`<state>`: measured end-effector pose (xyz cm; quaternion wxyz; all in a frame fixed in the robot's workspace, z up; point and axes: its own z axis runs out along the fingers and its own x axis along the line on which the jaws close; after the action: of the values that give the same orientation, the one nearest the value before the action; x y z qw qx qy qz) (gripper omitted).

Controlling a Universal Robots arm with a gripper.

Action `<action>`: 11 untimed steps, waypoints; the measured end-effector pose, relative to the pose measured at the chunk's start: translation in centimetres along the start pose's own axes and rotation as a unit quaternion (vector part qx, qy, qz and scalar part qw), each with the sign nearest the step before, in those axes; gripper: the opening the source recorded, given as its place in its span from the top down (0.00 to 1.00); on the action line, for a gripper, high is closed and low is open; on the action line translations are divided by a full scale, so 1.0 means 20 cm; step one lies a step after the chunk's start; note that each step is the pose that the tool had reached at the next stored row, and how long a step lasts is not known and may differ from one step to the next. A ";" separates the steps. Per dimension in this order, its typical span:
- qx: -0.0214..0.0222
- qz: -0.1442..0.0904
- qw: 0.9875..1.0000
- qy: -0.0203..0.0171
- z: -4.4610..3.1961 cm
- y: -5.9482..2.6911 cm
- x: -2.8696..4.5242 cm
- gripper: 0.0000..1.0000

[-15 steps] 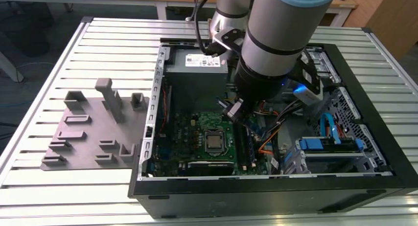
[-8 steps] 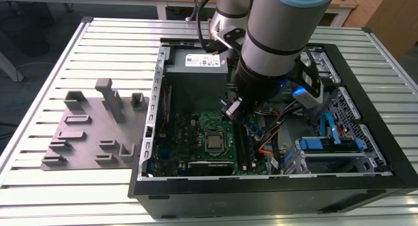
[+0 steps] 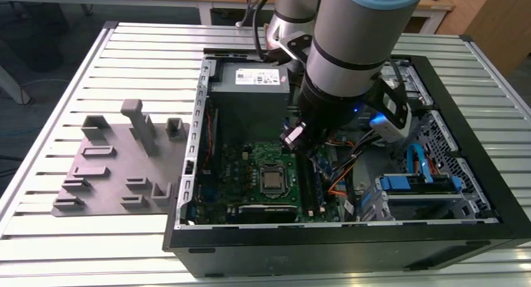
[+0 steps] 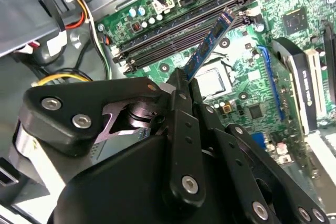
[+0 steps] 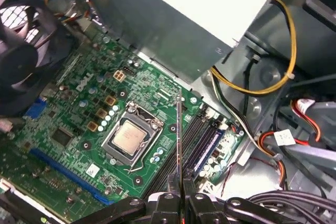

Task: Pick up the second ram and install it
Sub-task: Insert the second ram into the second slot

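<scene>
- The arm (image 3: 349, 57) reaches down into an open computer case (image 3: 332, 250) that lies on its side on a slatted metal desk (image 3: 149, 51).
- In the exterior view the hand (image 3: 300, 140) is inside the case, above the motherboard (image 3: 240, 169). It sits just toward the exterior view's right of the processor (image 3: 272, 180).
- The hand is pressed together on the second ram (image 4: 210, 39). In the second wrist view the black fingers (image 4: 178, 108) pinch one end of the strip, and the rest juts out past them.
- The free end of the strip points toward the long dark memory slots (image 4: 173, 30) on the board and runs at a slant across them.
- In the first wrist view the second ram (image 5: 179, 140) appears edge-on as a thin line rising from between the fingertips. It lies between the processor socket (image 5: 127, 137) and the memory slots (image 5: 202, 140).
- I cannot tell whether the strip's far end touches a slot. It is not seated flat in one.
- A grey power supply box (image 3: 249, 94) fills the far end of the case, and yellow cables (image 5: 262, 85) loop beside it.
- On the desk, toward the exterior view's left of the case, rests a grey tray (image 3: 108, 169) with upright posts and small raised blocks, well apart from the hand.
</scene>
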<state>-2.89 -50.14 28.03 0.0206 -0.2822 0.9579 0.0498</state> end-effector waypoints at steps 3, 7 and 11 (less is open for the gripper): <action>0.001 0.017 1.000 -0.001 0.000 0.000 0.000 0.89; 0.003 0.040 0.999 -0.003 0.001 0.000 0.000 0.89; 0.004 0.065 0.998 -0.006 0.002 0.000 0.000 0.89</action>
<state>-2.89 -50.14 27.99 0.0238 -0.2187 0.9743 0.0484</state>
